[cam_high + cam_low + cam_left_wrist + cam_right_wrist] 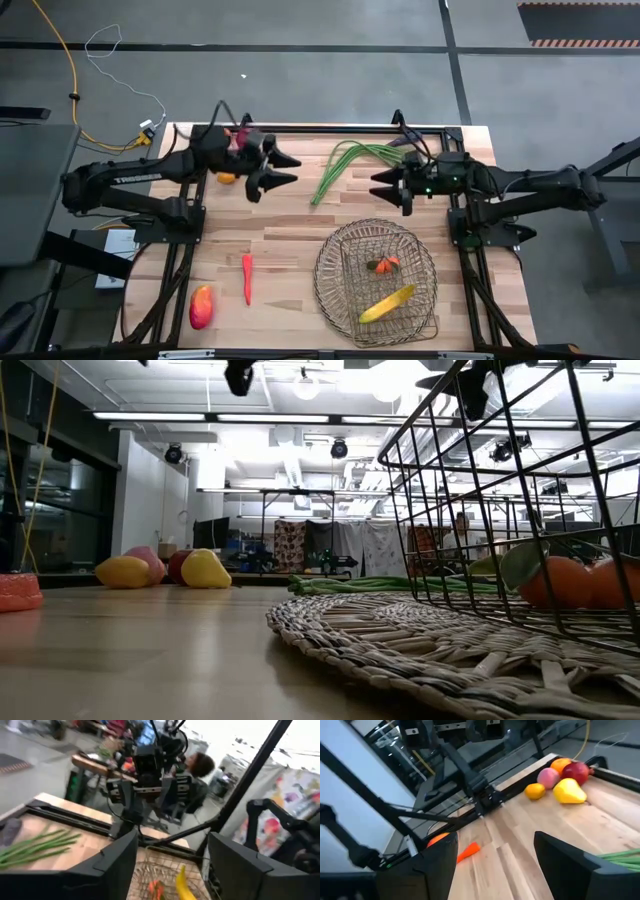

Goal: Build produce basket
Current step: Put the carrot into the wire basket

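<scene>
We judge the filling of the basket [376, 281] to be partly done: it sits on the tabletop [280, 250] nearer the right arm, holding a banana [386, 303] and an orange [384, 265], while much produce lies outside it; the left gripper [296, 168] hangs above the tabletop with its jaws spread and nothing between them, and just behind those jaws, under the wrist, lies the cluster of a dark red apple [577, 770], a pink peach [549, 776], a yellow pear [568, 791] and a small orange fruit [535, 791]; the right gripper [375, 185] faces it across the middle, jaws likewise spread and empty, with the long green beans [345, 163] lying between the two sets of jaws, a little nearer the right ones; well apart from either pair of jaws, toward the front edge, lie a red chilli [247, 277] and a red-yellow mango [201, 306]; the chilli [468, 851] shows again in the right wrist view; we take this as a moment between picks, and the next move seems to call for one arm to lower its open jaws over a piece, the beans or the cluster being closest, close on it and carry it across to the basket; pale lettering runs along the left arm's forearm [135, 172], but we cannot read it with certainty, and we find no other legible labels.
</scene>
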Robot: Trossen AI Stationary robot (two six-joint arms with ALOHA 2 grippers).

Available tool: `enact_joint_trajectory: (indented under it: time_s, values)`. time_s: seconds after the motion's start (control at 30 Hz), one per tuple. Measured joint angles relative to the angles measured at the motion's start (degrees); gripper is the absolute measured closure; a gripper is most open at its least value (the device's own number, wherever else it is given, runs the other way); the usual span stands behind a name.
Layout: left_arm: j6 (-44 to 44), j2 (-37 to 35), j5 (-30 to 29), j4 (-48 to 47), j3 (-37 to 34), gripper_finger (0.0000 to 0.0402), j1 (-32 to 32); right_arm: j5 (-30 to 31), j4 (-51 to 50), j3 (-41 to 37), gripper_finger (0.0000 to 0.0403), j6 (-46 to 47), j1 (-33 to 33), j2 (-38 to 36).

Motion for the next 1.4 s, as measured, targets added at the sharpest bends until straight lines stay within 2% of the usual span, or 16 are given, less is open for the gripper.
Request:
enact_joint_trajectory:
  time_s: [0.2, 0.33, 0.63, 0.93, 1.17, 1.4]
  values:
    - [-4.2, -9.1, -12.8, 9.5, -12.9, 0.0199, -5.7, -1.9, 0.3, 0.0, 0.0151, 0.0, -1.6, 0.0]
    - [-3.0, -15.0, -17.3, 10.2, -17.7, 0.0202, -7.7, -1.9, 3.2, 0.0, 0.0151, -2.9, -1.8, 0.0]
    - [1.4, -18.7, -18.1, 9.3, -18.8, 0.0201, -7.9, -0.8, 4.3, 0.0, 0.0151, -16.0, -1.8, 0.0]
    - [1.5, -18.3, -18.2, 8.9, -18.8, 0.0200, -7.9, -0.9, 11.9, 0.0, 0.0151, -14.0, -1.7, 0.0]
    - [1.5, -18.2, -18.0, 8.7, -18.8, 0.0200, -7.9, -1.0, 11.8, 0.0, 0.0151, -12.5, -1.6, 0.0]
    - [-6.5, -18.2, -16.6, 8.7, -18.8, 0.0187, -7.9, -1.3, 11.9, 0.0, 0.0151, -12.6, -1.6, 0.0]
